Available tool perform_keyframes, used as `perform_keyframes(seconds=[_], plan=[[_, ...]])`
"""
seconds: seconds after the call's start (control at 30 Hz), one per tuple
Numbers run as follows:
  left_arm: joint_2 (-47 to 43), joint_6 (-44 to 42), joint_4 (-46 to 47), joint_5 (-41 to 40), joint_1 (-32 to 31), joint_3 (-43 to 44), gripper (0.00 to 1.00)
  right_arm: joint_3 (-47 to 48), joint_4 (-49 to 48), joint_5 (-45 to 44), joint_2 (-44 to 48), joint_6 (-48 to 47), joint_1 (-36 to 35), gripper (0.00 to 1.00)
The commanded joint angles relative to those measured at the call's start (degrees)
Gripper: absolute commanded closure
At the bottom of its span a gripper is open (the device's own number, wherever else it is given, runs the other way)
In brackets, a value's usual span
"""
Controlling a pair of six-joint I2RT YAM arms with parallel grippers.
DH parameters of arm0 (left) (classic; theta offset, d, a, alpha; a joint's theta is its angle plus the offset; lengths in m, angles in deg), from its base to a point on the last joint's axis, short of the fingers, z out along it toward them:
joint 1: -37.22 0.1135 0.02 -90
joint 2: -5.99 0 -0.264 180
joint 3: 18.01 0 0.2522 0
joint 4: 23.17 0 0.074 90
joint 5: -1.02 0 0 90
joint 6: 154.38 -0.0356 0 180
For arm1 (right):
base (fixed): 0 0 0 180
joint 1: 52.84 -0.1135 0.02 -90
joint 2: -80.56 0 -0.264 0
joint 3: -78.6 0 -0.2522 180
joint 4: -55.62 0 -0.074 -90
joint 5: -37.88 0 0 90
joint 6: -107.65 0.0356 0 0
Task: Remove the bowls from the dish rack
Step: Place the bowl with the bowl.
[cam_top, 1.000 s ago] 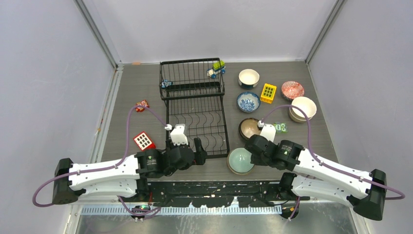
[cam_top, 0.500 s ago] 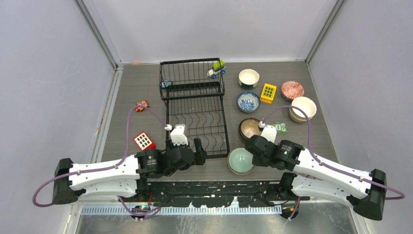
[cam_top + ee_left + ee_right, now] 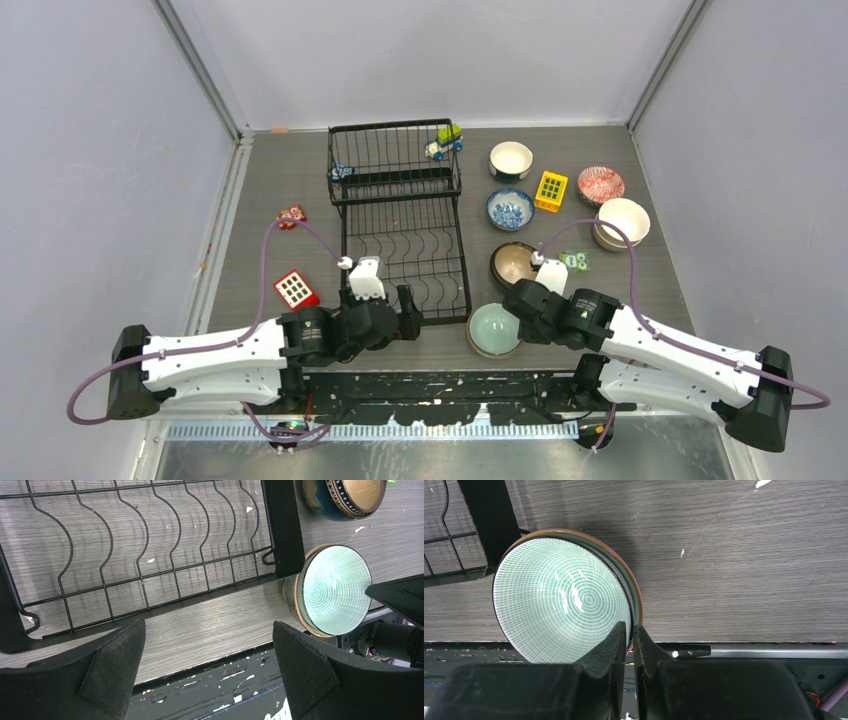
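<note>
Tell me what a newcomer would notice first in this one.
The pale green bowl sits at the near edge of the table, its rim pinched by the right gripper. Left of it, the black dish rack holds no bowls, and a toy truck sits at its far right corner.

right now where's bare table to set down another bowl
Widest bare patch: left of the dish rack, beyond the red block, bar one small red item. Right of the rack is crowded with bowls; the right claw pinches the pale green bowl there.
</note>
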Motion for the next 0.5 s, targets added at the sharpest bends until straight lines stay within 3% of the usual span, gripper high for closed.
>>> perform_keyframes(seconds=[0.0,0.47], plan=[[-0.73,0.29,1.71,-1.56,0.01,-0.15,0.0,-0.21,-1.19,-0.64,-0.36,1.66,0.14,0.84],[-1.07,0.71,1.9,-1.36,-0.01,-0.92,0.0,-1.05,-2.22,0.05,-1.34,1.73,0.13,0.85]])
